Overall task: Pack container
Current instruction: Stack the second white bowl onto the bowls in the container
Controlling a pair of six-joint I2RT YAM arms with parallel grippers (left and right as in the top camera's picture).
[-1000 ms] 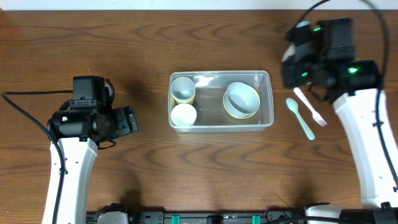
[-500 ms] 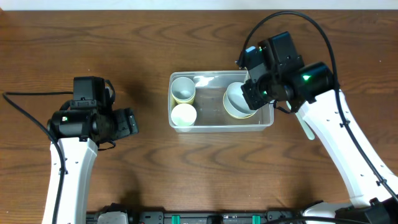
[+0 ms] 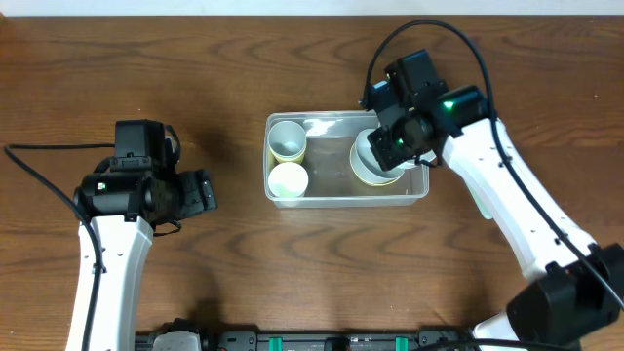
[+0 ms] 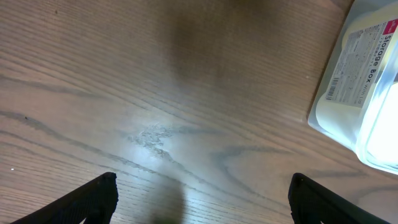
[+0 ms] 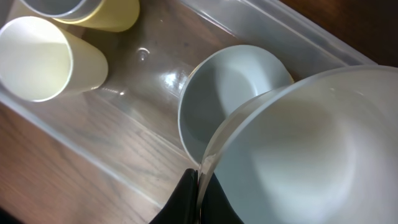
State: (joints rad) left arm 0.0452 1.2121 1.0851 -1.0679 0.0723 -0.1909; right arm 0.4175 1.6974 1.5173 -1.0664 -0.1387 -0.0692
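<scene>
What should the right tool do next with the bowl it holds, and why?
Probably ease straight down a little, then open. The right tool pinches the rim of the held bowl, which hangs above and partly over the lower bowl lying in the container. Lowering first should let it nest rather than drop.

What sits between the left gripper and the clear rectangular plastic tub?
Nothing: only bare brown wooden tabletop separates the left gripper from the clear rectangular plastic tub, as the overhead view shows.
</scene>
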